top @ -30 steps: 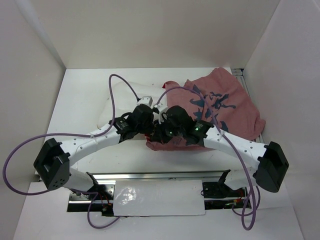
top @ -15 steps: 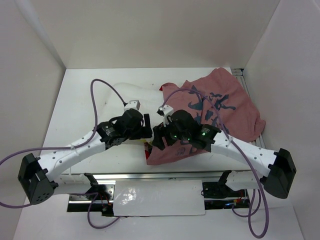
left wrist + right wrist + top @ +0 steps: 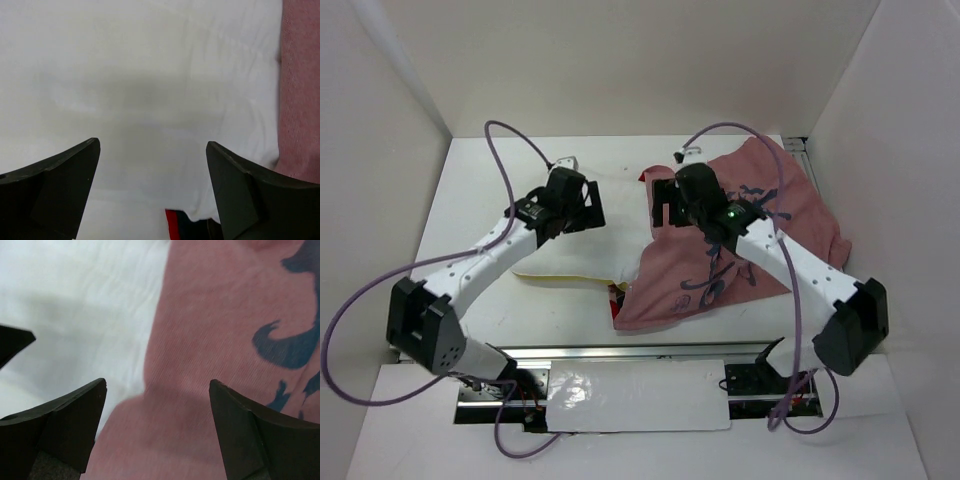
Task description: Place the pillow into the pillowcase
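Currently counting one pillow (image 3: 585,245) and one pillowcase (image 3: 790,215), both lying on the white table (image 3: 470,200), along with two arms and two purple cables (image 3: 515,150). Finding the pillow left of centre, plump and white, lying flat and showing a pale yellow edge (image 3: 560,276) along its near side. Finding the pillowcase spreading rumpled over the right half of the table, turning its faded pink-red face upward and overlapping the pillow's right edge. Noting dark blue marks (image 3: 760,195) on that face, not resolving into readable letters, and a sliver of bright red (image 3: 617,292) peeking out at the near-left corner. Seeing the left gripper (image 3: 590,205) hanging over the pillow's far part, jaws spread wide and gripping nothing, framing mostly white cloth (image 3: 150,75) in its wrist view with pink fabric (image 3: 300,100) at the right margin. Seeing the right gripper (image 3: 665,210) hanging over the seam where pillowcase (image 3: 200,365) meets pillow (image 3: 75,300), likewise released and grasping nothing.
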Robot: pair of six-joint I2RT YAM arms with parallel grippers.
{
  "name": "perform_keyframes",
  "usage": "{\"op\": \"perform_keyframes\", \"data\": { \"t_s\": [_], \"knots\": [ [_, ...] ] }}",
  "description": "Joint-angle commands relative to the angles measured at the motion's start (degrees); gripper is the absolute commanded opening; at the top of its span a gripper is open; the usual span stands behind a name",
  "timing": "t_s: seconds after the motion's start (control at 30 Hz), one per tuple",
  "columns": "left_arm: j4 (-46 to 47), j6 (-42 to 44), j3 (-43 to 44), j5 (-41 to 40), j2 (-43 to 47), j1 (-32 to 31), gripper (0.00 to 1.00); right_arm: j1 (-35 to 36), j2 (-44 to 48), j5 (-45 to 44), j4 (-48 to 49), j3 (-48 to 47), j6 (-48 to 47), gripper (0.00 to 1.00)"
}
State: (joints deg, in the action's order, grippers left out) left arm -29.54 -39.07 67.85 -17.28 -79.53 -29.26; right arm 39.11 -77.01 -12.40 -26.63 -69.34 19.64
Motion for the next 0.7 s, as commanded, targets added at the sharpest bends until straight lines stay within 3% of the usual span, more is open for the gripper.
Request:
{"op": "perform_keyframes", "data": {
  "t_s": [0.0,0.17,0.37,0.43,0.47,0.53,0.57,0.67],
  "knots": [
    [6.5,6.2,4.6,5.3,-7.4,2.6,1.0,-3.3,-6.1,-2.5,0.6,-7.4,-1.3,0.89],
    [8.6,10.3,10.9,8.7,-17.3,3.2,1.0,-4.8,-19.5,-1.0,2.3,-17.6,-10.7,0.78],
    [11.1,10.9,12.1,14.4,-26.4,4.2,1.0,-7.3,-34.0,-1.4,-0.1,-29.6,-13.0,0.7],
    [11.8,10.2,12.1,15.1,-28.6,4.2,0.85,-7.8,-37.1,-1.4,-0.7,-33.0,-13.6,0.68],
    [12.3,10.2,12.1,17.1,-29.4,4.7,0.52,-8.5,-40.0,-1.4,-0.7,-33.7,-14.2,0.68],
    [15.0,10.2,9.4,19.6,-30.0,4.7,0.09,-9.1,-42.8,-3.2,-0.7,-37.2,-14.2,0.66],
    [17.4,10.2,8.5,21.8,-30.0,5.4,0.0,-9.8,-44.1,-3.2,-0.7,-38.6,-14.2,0.61],
    [20.7,10.9,5.1,23.3,-27.7,6.0,0.0,-10.5,-48.4,-3.2,-1.2,-43.7,-13.6,0.48]
  ]
}}
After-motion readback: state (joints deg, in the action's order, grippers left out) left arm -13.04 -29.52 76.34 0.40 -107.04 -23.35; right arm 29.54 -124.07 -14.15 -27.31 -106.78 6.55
